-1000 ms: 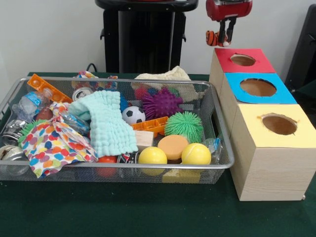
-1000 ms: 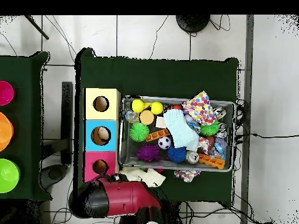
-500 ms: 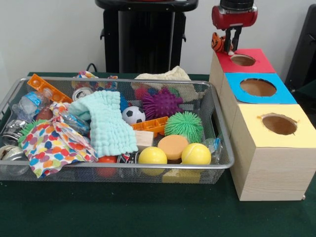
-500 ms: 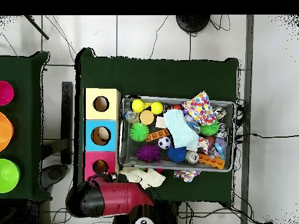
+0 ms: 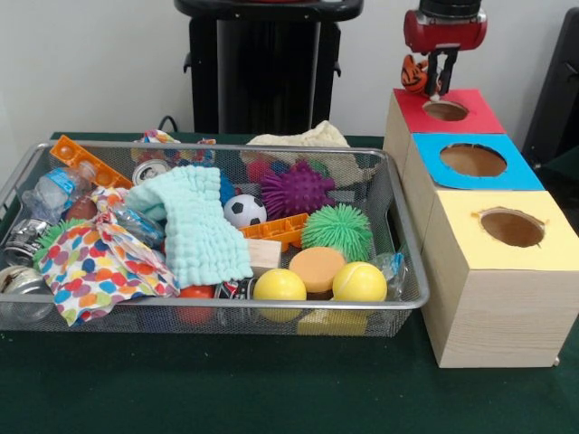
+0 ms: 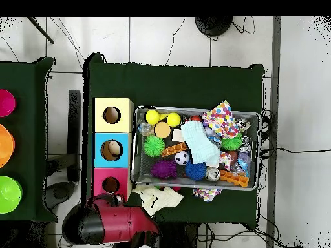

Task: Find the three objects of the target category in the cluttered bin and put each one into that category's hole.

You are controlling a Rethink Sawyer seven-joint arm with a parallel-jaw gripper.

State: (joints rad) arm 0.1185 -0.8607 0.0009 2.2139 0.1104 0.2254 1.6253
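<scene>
The gripper point(image 5: 438, 83) jaws pinch a small tiger toy point(image 5: 413, 73) above the red box point(image 5: 447, 110). Centre it over the hole point(image 5: 445, 110) before letting go; it hangs slightly left.

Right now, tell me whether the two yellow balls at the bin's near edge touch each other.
Apart. The front view shows the left yellow ball and the right yellow ball with the orange disc showing through the gap between them.

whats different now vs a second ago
The hand has carried the small orange striped toy sideways toward the red-topped box, and now hangs at the far edge of its hole, still shut on the toy. Nothing has been let go. The mesh bin and its clutter, the blue box and the yellow box have not moved.
</scene>
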